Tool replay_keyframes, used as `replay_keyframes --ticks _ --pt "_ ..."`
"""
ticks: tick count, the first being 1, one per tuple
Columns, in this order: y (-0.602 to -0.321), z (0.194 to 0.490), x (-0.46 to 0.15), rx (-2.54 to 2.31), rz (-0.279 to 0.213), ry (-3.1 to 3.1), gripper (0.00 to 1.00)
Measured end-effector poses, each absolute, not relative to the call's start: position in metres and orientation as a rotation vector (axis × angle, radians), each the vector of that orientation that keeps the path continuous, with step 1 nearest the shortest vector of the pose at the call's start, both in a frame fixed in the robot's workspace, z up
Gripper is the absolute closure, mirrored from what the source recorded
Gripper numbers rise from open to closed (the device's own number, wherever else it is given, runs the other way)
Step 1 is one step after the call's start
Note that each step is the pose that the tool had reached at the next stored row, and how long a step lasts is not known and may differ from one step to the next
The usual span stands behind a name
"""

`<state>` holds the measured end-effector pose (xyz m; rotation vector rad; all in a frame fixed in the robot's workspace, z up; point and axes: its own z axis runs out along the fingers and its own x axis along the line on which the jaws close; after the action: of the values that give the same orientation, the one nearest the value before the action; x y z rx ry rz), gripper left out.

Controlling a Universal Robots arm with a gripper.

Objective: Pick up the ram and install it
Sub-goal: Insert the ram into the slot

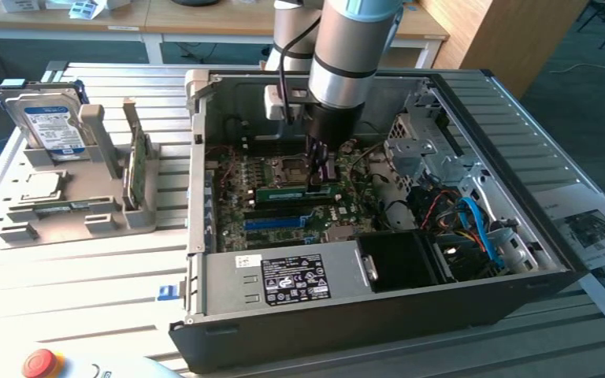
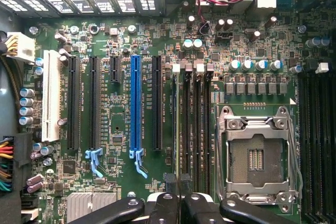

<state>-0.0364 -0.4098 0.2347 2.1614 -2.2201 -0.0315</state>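
The arm reaches straight down into the open case [image 1: 387,323], which lies on its side so that the motherboard [image 1: 237,206] faces up and the slots can be met from above. The gripper [image 1: 318,183] hangs low over the board, clenched on the ram [image 1: 281,192]. The slim green stick is held on edge by its long upper side, running the same way as the memory slots [image 2: 198,129]. That suits a part that has to go in edge-first. From the wrist, the black fingers [image 2: 170,203] stand close together with only a thin strip between them. They are just beside the row of dark slots and between the blue slot [image 2: 135,103] and the empty CPU socket [image 2: 257,156]. Whether the ram's lower edge already touches a slot cannot be told.

On the exterior view's left a grey holder [image 1: 72,224] keeps spare parts upright and apart, each easy to grasp. It carries a hard drive [image 1: 53,126] and a taller green card [image 1: 135,169].

Case and holder rest on a table [image 1: 92,268] of pale, ribbed metal slats. A red button [image 1: 42,362] sits at its near edge and printed sheets [image 1: 602,236] lie on the exterior view's right. Behind are light wooden desks [image 1: 103,27] and a dark floor.
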Motion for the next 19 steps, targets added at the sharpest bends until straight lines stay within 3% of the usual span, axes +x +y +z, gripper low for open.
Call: replay_keyframes --ticks 19 --pt "-0.4089 0.2337 -0.0372 2.161 -0.033 -2.221 0.88"
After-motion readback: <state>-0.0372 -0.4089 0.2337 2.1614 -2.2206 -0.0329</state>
